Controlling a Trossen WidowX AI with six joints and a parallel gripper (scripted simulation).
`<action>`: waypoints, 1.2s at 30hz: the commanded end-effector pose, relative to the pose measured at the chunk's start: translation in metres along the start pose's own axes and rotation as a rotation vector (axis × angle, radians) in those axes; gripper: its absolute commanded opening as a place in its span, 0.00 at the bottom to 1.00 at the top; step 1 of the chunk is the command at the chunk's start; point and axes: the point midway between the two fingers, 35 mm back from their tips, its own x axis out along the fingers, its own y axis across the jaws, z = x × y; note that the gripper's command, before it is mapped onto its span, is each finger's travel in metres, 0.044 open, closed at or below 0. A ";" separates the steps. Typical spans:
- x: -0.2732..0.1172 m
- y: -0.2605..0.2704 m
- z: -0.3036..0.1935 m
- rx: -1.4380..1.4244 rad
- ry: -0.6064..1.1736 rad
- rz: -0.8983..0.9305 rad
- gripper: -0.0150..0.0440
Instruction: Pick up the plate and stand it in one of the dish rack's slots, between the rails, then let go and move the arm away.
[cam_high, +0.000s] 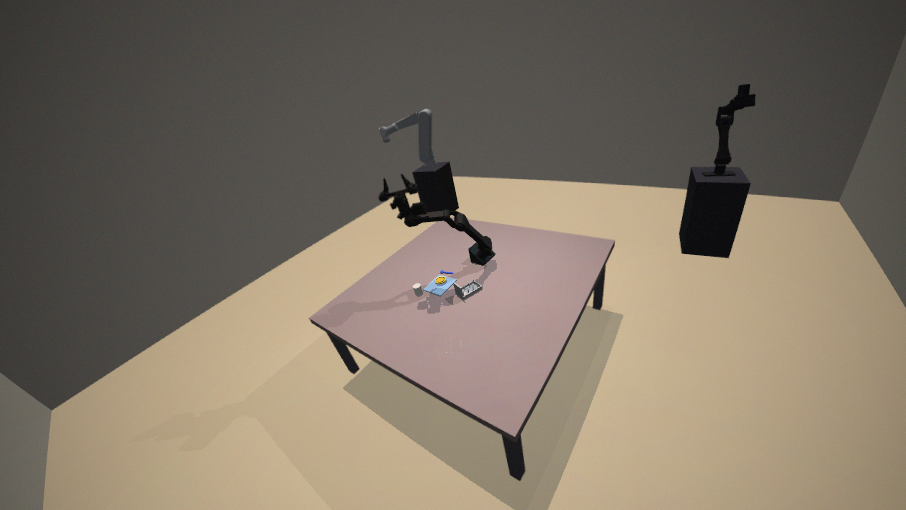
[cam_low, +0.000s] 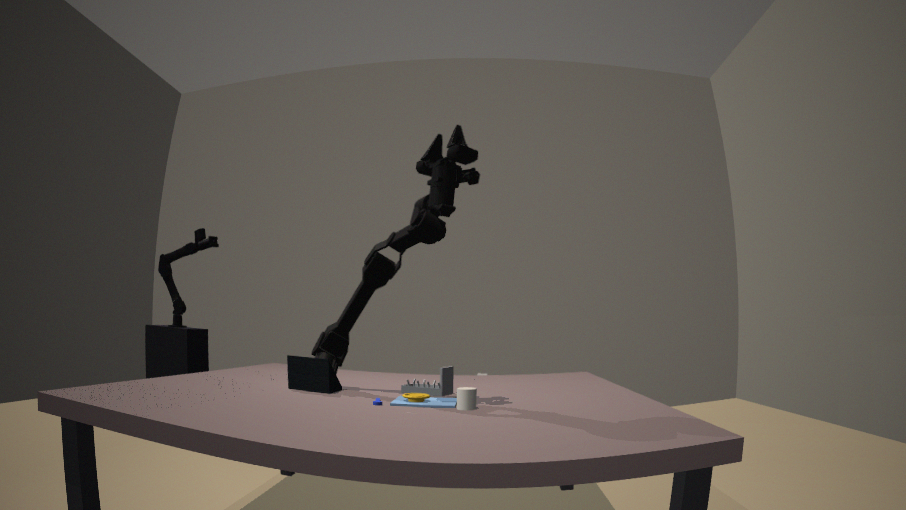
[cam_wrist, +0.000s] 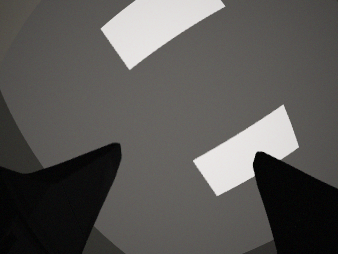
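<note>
The yellow plate (cam_high: 440, 280) (cam_low: 415, 397) lies flat on a light blue board (cam_high: 436, 291) (cam_low: 438, 402) on the table. The grey dish rack (cam_high: 472, 294) (cam_low: 422, 390) stands beside the board, with a row of small rails and a taller wall at one end. No plate shows in it. My gripper (cam_high: 393, 178) (cam_low: 448, 130) (cam_wrist: 189, 155) is open and empty, high above the table and far from the plate. Its fingers point upward, and the wrist view shows only ceiling and lights between and beyond them.
A white cup (cam_high: 416, 289) (cam_low: 466, 398) stands next to the board, on the side away from the rack. A small blue object (cam_high: 446, 272) (cam_low: 377, 401) lies near the board. Beyond the table, a grey arm (cam_high: 425, 136) and another black arm (cam_high: 723, 136) (cam_low: 167, 269) stand on dark pedestals.
</note>
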 end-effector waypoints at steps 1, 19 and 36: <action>0.000 0.001 0.000 -0.001 -0.001 0.005 0.93; -0.047 0.102 0.018 -0.036 -0.090 0.539 0.93; -0.147 0.170 0.019 -0.018 -0.110 1.087 0.93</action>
